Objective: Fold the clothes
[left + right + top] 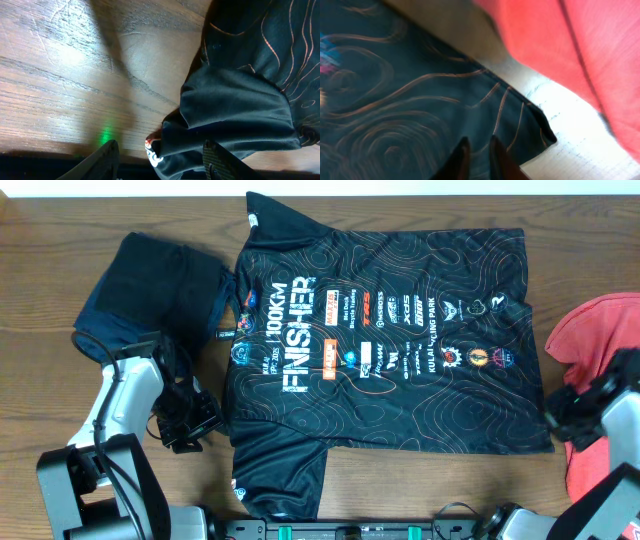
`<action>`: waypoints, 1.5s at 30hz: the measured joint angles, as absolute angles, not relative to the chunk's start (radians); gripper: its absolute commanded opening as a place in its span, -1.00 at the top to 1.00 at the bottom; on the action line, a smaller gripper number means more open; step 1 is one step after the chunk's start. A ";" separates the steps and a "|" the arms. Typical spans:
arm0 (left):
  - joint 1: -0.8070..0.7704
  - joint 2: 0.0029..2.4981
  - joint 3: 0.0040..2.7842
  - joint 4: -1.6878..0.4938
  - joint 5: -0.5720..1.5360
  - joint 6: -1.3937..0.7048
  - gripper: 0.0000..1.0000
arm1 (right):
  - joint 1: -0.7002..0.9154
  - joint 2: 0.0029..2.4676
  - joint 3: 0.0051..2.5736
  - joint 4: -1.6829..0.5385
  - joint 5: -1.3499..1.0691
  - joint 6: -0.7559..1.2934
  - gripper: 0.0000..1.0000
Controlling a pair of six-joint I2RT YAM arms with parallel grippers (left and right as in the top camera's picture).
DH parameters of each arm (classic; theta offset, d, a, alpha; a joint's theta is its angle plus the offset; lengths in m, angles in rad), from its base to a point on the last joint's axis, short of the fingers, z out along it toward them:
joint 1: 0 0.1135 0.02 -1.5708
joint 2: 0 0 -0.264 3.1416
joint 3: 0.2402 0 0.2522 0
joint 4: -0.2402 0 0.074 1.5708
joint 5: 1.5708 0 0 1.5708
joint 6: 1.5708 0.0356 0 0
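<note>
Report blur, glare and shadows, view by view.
Overhead: evenly lit and sharp except for the motion-blurred right gripper, jersey lettering readable. Left wrist: a green glow and a slanting shadow on the table. Right wrist: soft focus, red T-shirt blurred, the table strip washed out.

black short-sleeved sports jersey [400, 380] with thin orange contour lines, white logos and "FINISHER" lettering lay spread flat on the wooden surface [120, 210]. It sat sideways in the overhead view: collar left, hem right, sleeves top and bottom. coral-red T-shirt [600, 330] lay crumpled just beside the hem, at the right edge.
</note>
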State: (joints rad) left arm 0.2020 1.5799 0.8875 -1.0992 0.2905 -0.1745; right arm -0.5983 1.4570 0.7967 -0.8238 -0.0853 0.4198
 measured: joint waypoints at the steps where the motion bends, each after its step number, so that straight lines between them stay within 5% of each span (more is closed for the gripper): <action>1: 0.202 1.580 0.888 -1.099 0.291 -0.175 -0.12 | -0.598 1.463 0.762 -0.793 -0.082 0.430 0.85; 14: 0.202 1.580 0.901 -1.099 0.294 -0.174 -0.14 | -0.666 1.468 0.645 -0.798 0.168 0.548 0.97; 29: 0.202 1.579 0.905 -1.129 0.297 -0.130 -0.29 | -0.673 1.368 0.794 -0.822 -0.258 0.351 0.34; 43: 0.118 1.578 0.893 -1.217 0.440 -0.126 -0.25 | -0.673 1.237 0.884 -0.974 -0.252 0.330 0.18; 45: 0.086 1.578 0.892 -1.221 0.446 -0.129 -0.05 | -0.673 1.237 0.880 -0.975 -0.244 0.331 0.18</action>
State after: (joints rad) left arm 0.0856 1.5780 0.8917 -1.2205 0.4461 -0.1291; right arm -0.6727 1.2369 0.8803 -0.9749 -0.2440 0.3305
